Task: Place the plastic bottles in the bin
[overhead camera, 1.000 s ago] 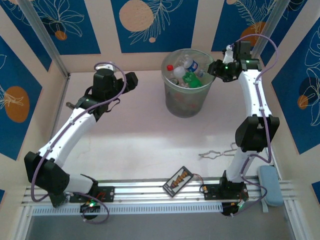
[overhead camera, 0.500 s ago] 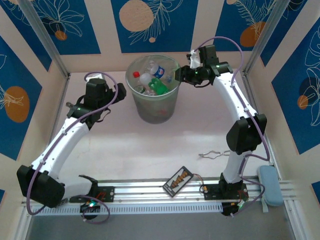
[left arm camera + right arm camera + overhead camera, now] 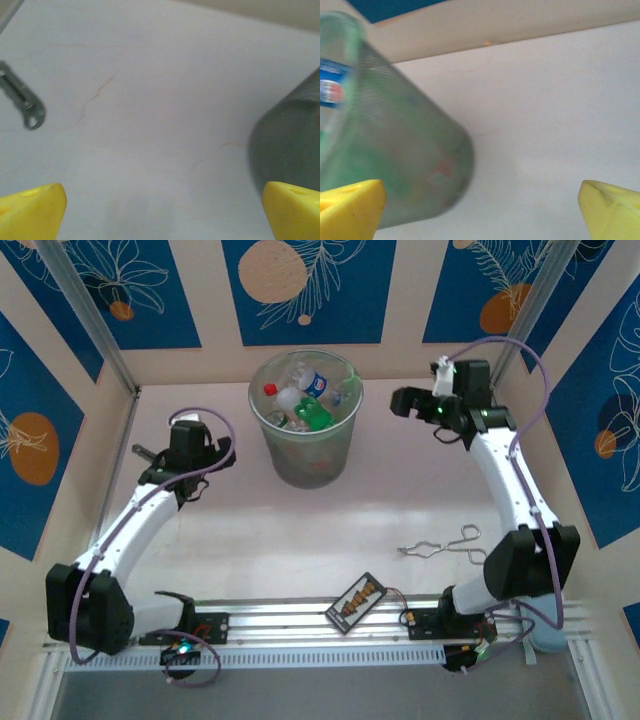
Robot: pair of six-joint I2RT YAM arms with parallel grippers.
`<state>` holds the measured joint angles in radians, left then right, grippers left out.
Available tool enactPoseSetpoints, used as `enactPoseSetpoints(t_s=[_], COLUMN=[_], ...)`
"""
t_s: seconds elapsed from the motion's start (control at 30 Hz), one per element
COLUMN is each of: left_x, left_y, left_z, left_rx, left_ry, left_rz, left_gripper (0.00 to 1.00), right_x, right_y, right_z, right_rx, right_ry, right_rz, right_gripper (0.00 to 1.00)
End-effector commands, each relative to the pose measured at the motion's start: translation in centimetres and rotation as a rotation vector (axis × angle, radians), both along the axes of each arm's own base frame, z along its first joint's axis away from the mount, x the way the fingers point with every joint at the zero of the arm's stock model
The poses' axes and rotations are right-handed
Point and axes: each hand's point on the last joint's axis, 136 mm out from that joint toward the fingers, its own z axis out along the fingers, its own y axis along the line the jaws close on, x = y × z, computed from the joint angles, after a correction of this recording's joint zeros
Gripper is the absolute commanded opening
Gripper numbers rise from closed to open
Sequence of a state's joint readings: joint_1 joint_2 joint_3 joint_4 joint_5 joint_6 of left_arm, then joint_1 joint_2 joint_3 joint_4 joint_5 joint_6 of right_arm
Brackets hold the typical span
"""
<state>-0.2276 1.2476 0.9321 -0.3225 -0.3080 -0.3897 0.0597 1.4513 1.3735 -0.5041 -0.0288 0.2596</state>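
By the near rail, a black card point(image 3: 358, 601) and scissors point(image 3: 440, 543) lie at the edge of the broad bare table point(image 3: 300, 530). Farther back, the left gripper point(image 3: 162, 212) and right gripper point(image 3: 480, 212) gape wide and empty on either side of the bin point(image 3: 306, 455), touching nothing. The plastic bottles point(image 3: 300, 400) are heaped inside the bin.

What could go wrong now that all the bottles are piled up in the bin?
The bottles look heaped close to the rim of the bin, so a knock might spill one out. The open right gripper hangs just beside the bin and could bump it if it swings left. The scissors lie on the table near the right arm's elbow, which might sweep them away.
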Motion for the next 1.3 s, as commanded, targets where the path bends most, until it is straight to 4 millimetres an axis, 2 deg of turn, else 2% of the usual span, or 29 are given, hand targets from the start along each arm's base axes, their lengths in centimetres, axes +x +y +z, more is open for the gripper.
enactPoseSetpoints(t_s=[0.0, 0.07, 0.2, 0.4, 0.53, 0.6, 0.7, 0.83, 0.9, 1.1, 1.13, 1.27], left_x=[0.4, 0.5, 1.0, 2.8, 3.3, 3.1, 2.1, 1.6, 1.8, 2.5, 2.6, 3.1], left_y=[2.8, 3.5, 3.8, 3.4, 3.3, 3.1, 4.0, 3.9, 3.5, 3.3, 3.4, 3.3], left_z=[-1.9, -3.4, -5.8, -4.7, -6.3, -7.1, -7.1, -6.0, -7.2, -7.8, -7.9, -8.6], left_rx=[0.158, 0.203, 0.247, 0.311, 0.382, 0.38, 0.401, 0.395, 0.384, 0.36, 0.357, 0.283], left_ry=[-0.005, 0.003, -0.012, -0.141, -0.111, -0.153, -0.243, -0.367, -0.357, -0.321, -0.324, -0.298], left_rz=[0.071, 0.09, 0.081, 0.027, -0.028, -0.044, 0.002, -0.009, -0.034, -0.065, -0.07, -0.119], left_gripper=[1.0, 1.0, 1.0, 1.0, 1.0, 1.0, 1.0, 1.0, 1.0, 1.0, 1.0, 1.0], right_x=[0.5, -0.2, -0.9, -0.4, 0.3, 0.4, -0.3, -1.5, -2.0, -2.4, -2.7, -2.5], right_y=[-2.8, -3.4, -4.3, -5.5, -5.4, -5.2, -4.6, -4.6, -4.6, -5.0, -5.0, -5.2], right_z=[-6.0, -9.7, -14.0, -17.5, -17.8, -18.0, -17.4, -16.7, -16.7, -17.4, -17.7, -17.6], right_rx=[-0.124, -0.164, -0.179, -0.243, -0.304, -0.304, -0.305, -0.283, -0.274, -0.228, -0.23, -0.207], right_ry=[-0.005, 0.017, 0.019, -0.047, -0.116, -0.131, -0.187, -0.28, -0.309, -0.362, -0.316, -0.326], right_rz=[-0.076, -0.078, -0.119, -0.171, -0.167, -0.158, -0.136, -0.136, -0.138, -0.152, -0.145, -0.139], right_gripper=[0.99, 0.99, 0.99, 0.99, 0.99, 0.99, 0.99, 0.99, 0.99, 0.99, 0.99, 0.99])
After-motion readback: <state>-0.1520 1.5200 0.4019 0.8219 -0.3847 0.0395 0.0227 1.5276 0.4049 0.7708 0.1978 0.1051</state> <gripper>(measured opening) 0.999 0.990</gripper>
